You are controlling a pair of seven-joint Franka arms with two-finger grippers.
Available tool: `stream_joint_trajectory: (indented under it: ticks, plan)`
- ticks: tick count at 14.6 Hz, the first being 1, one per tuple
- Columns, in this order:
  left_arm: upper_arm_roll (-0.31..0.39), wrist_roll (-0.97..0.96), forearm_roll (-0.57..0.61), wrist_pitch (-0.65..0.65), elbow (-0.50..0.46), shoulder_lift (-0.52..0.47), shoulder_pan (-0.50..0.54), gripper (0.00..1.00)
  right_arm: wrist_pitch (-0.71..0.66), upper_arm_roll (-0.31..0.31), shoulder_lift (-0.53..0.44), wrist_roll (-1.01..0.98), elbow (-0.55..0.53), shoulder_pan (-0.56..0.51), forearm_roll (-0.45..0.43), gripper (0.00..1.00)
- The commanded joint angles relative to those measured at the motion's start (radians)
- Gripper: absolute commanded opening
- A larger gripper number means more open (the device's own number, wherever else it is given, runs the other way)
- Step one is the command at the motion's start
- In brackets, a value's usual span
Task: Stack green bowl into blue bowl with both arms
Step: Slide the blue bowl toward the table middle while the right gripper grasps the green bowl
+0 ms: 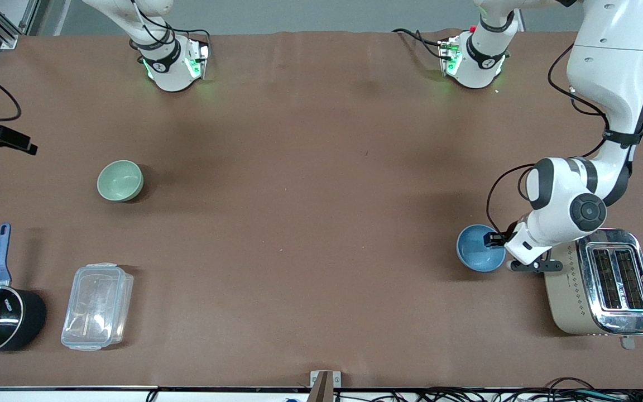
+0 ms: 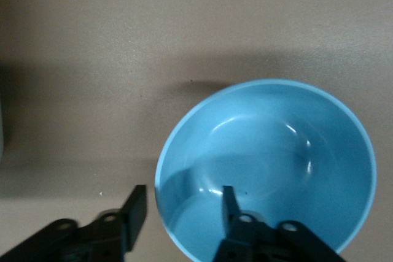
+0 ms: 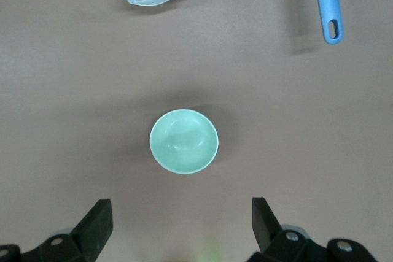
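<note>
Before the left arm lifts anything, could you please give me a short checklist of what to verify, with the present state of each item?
1. Left pincer straddles the blue bowl rim, one finger inside, one outside: ok.
2. Fingers pressed firmly on the rim: not yet; a gap shows at the outer finger.
3. Blue bowl upright on the table, beside the toaster: ok.
4. Green bowl upright, nothing in it: ok.
5. Right pincer open above the green bowl, not touching it: ok.
6. Green bowl stacked in blue bowl: not ok.
</note>
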Motion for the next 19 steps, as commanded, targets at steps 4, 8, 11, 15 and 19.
stream_joint_trajectory:
  ticks: [4, 8, 11, 15, 19]
  plan:
    - [-0.005, -0.008, -0.002, 0.014, 0.007, -0.008, -0.014, 0.00, 0.217, 0.009, -0.014, -0.028, -0.231, -0.028, 0.014, 1.00]
    - [-0.055, -0.014, -0.010, -0.060, 0.031, -0.094, -0.013, 0.00, 0.399, 0.010, 0.093, -0.076, -0.328, -0.079, 0.012, 1.00]
    - [-0.175, -0.205, -0.010, -0.156, 0.066, -0.123, -0.015, 0.00, 0.501, 0.012, 0.195, -0.148, -0.330, -0.120, 0.014, 1.00]
    - [-0.325, -0.544, 0.003, -0.166, 0.112, -0.108, -0.074, 0.00, 0.561, 0.013, 0.282, -0.150, -0.340, -0.127, 0.015, 0.99]
    - [-0.322, -0.762, 0.006, -0.158, 0.200, -0.039, -0.244, 0.00, 0.652, 0.015, 0.299, -0.150, -0.425, -0.122, 0.058, 0.95]
